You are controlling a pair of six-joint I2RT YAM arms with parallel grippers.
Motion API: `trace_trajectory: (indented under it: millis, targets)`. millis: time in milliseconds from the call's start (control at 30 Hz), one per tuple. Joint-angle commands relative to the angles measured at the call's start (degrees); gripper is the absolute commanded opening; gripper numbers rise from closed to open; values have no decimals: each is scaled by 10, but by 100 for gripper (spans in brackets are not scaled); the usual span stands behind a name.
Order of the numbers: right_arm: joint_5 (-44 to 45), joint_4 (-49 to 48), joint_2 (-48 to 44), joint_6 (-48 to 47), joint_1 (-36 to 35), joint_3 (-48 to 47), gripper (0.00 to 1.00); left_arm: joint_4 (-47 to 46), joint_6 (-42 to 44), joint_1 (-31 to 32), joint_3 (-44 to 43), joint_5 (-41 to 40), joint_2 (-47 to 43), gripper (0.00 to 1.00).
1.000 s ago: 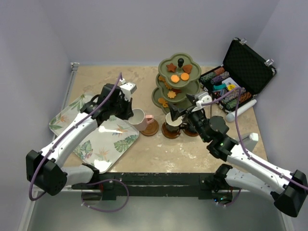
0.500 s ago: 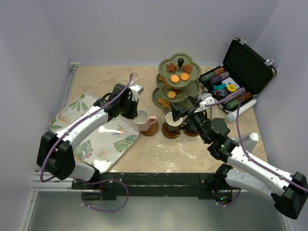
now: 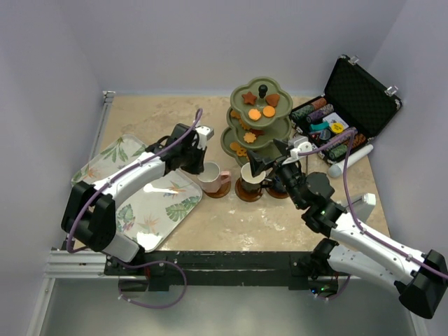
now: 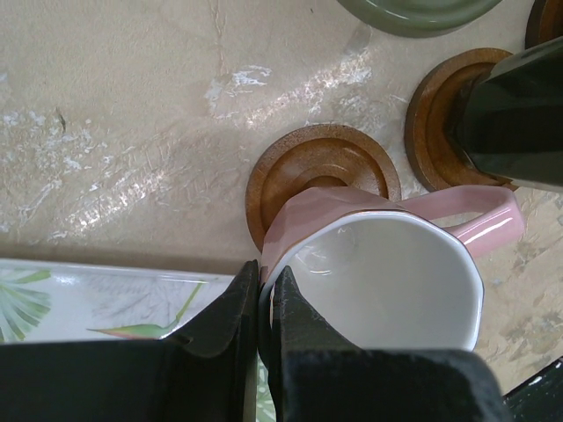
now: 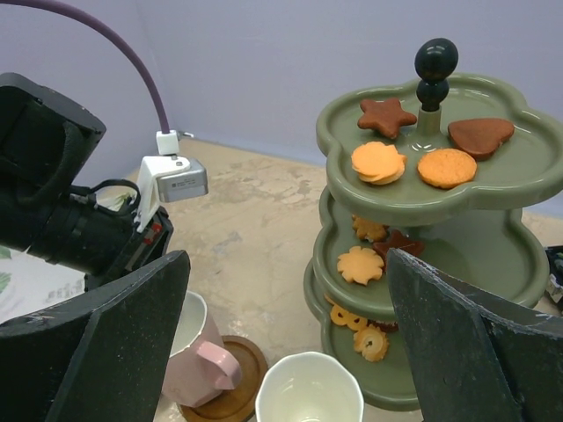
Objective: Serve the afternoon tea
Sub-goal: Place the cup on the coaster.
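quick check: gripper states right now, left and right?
Left gripper: closed, pinching the rim of the pink cup.
Right gripper: open, holding nothing.

We see the olive-green three-tier stand [image 5: 537, 176] upright at the back of the counter [image 3: 154, 119], with orange and brown biscuits [image 5: 378, 163] spread over all its tiers. In front of it the dark green cup [image 5: 308, 391] stands empty on a brown saucer [image 3: 248, 197]. Beside it the pinkish-white cup [image 4: 378, 272], also empty, sits over a second saucer [image 4: 321, 167], its rim pinched by the left claw [image 4: 266, 286].
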State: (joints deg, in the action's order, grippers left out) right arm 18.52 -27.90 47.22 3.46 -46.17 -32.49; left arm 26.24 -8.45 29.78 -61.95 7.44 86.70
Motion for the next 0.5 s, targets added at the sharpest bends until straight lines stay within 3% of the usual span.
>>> trace_trajectory:
  millis: [0,467]
  targets:
    - [-1,-30,-4,1,0,1,98,-62,-19,7,-26,14,-1,0]
    - [-9,-33,-8,0,0,6,98,-77,-20,18,-31,18,23,0]
